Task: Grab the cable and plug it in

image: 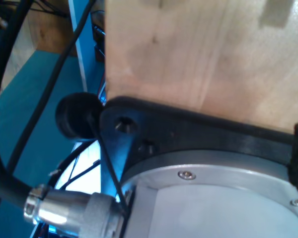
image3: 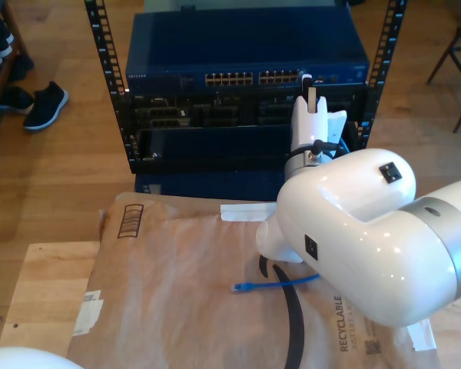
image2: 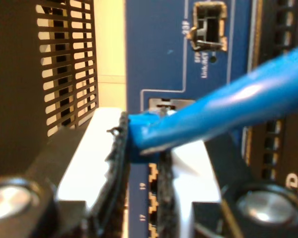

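The bright-blue cable (image2: 228, 104) runs in close to the camera, and one end is pinched between the black pads (image2: 116, 163) of my second gripper (image2: 141, 148), which is shut on it. That end is right in front of the blue network switch (image2: 154, 59), by an open port (image2: 208, 27). In the exterior view my second gripper (image3: 310, 88) reaches up to the switch's (image3: 246, 50) port row at its right end. The cable's (image3: 280, 284) other part lies on the cardboard, its free plug (image3: 238, 288) pointing to the exterior view's left.
The switch sits in a black rack (image3: 100, 69) above dark units. A cardboard sheet (image3: 177, 292) covers the table, with a thick black curve printed on it. Shoes (image3: 42, 104) stand at the exterior view's left. The first wrist view faces pale wood (image: 198, 49) and a metal flange (image: 213, 198).
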`<action>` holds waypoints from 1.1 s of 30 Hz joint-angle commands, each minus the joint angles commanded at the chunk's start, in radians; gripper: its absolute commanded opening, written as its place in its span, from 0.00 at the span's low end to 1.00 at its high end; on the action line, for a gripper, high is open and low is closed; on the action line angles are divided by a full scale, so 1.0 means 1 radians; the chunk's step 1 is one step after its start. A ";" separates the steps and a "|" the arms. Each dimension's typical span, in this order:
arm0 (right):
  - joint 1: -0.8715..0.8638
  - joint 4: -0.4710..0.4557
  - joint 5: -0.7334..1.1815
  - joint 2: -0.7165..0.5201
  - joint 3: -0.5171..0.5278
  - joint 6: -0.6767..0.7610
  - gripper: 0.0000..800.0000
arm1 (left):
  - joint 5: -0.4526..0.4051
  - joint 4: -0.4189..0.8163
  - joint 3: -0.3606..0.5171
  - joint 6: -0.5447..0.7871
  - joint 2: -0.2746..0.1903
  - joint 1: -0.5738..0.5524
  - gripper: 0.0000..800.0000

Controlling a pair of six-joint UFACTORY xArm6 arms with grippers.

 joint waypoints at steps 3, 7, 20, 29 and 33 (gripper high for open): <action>0.000 0.000 0.000 0.002 -0.002 0.000 0.00 | 0.000 0.000 0.000 0.000 0.000 0.000 1.00; 0.000 0.000 0.000 0.002 -0.002 0.000 0.00 | 0.000 0.000 0.000 0.000 0.000 0.000 1.00; 0.000 0.000 0.002 0.023 -0.026 -0.002 0.00 | 0.000 0.000 0.000 0.000 0.000 0.000 1.00; -0.003 0.000 0.000 0.031 -0.034 0.000 0.00 | 0.000 0.000 0.000 0.000 0.000 0.000 1.00; -0.005 0.000 0.000 0.031 -0.034 0.000 0.00 | 0.000 0.000 0.000 0.000 0.000 0.000 1.00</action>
